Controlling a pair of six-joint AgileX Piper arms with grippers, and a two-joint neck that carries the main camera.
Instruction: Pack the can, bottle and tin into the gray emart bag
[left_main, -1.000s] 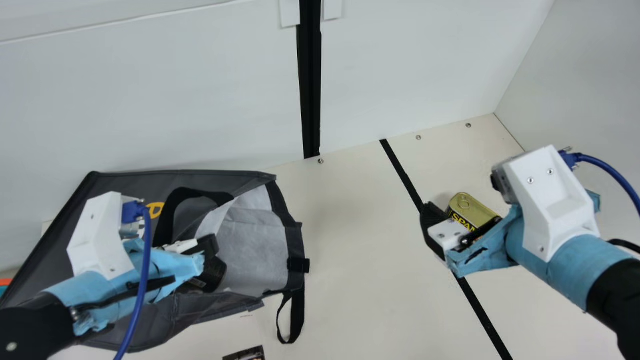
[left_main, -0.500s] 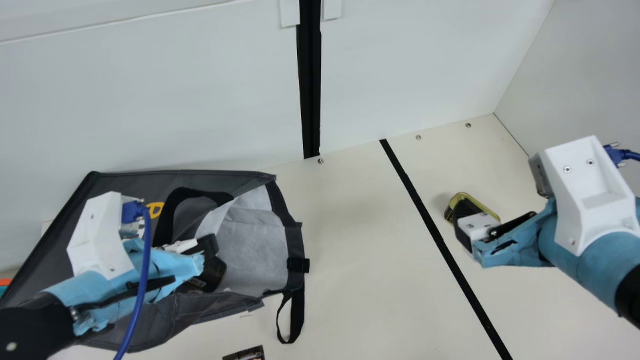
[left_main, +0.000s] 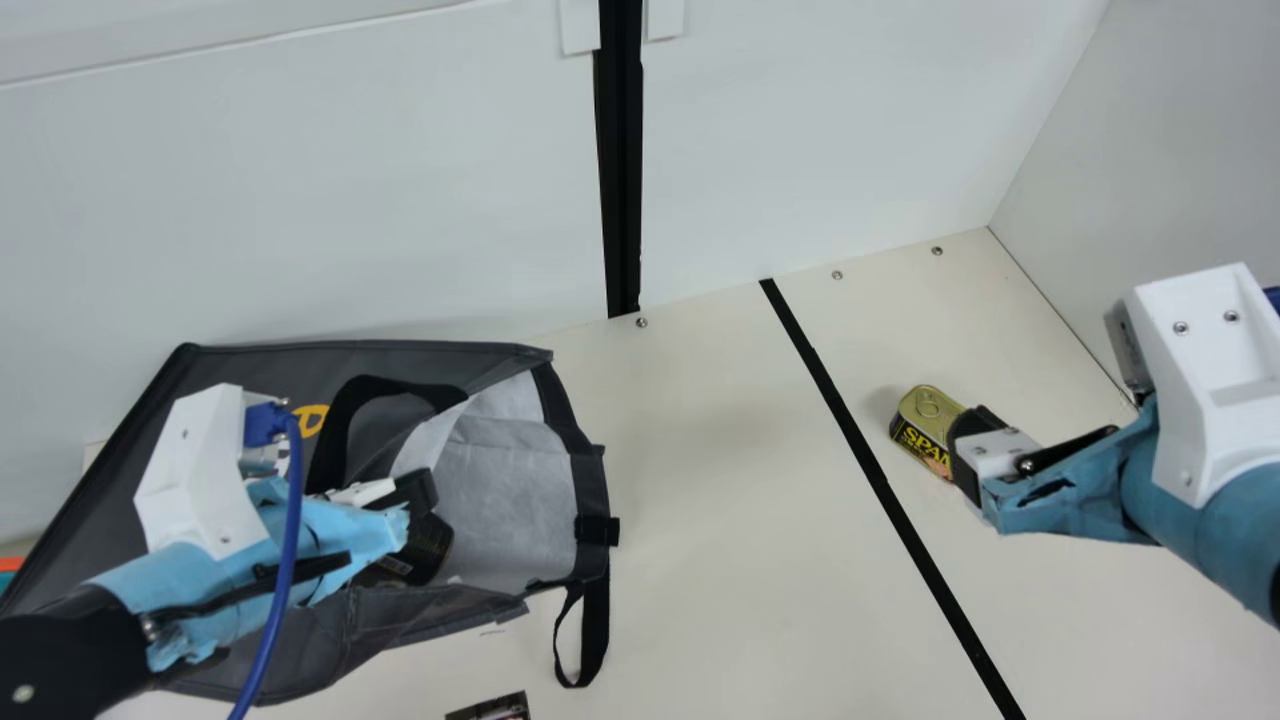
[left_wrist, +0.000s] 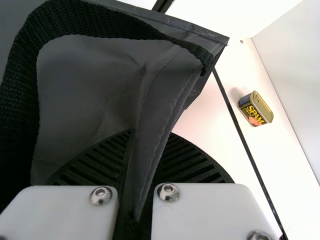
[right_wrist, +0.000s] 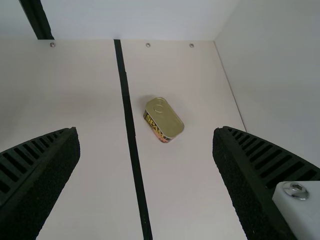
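Gray fabric bag (left_main: 270, 370): my left black-ribbed gripper (left_main: 420, 515) clenches its fold. Right of the bag, the gold-topped rectangular metal tin (left_main: 928, 412) lies near my black right gripper (left_main: 968, 440), fingers spread.

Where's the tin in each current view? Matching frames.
Main view: tin right of centre, partly behind the right gripper.
Left wrist view: farther off, past the gray bag.
Right wrist view: framed in the open right gripper's gap.
Shared landmark: black strip running beside the tin.
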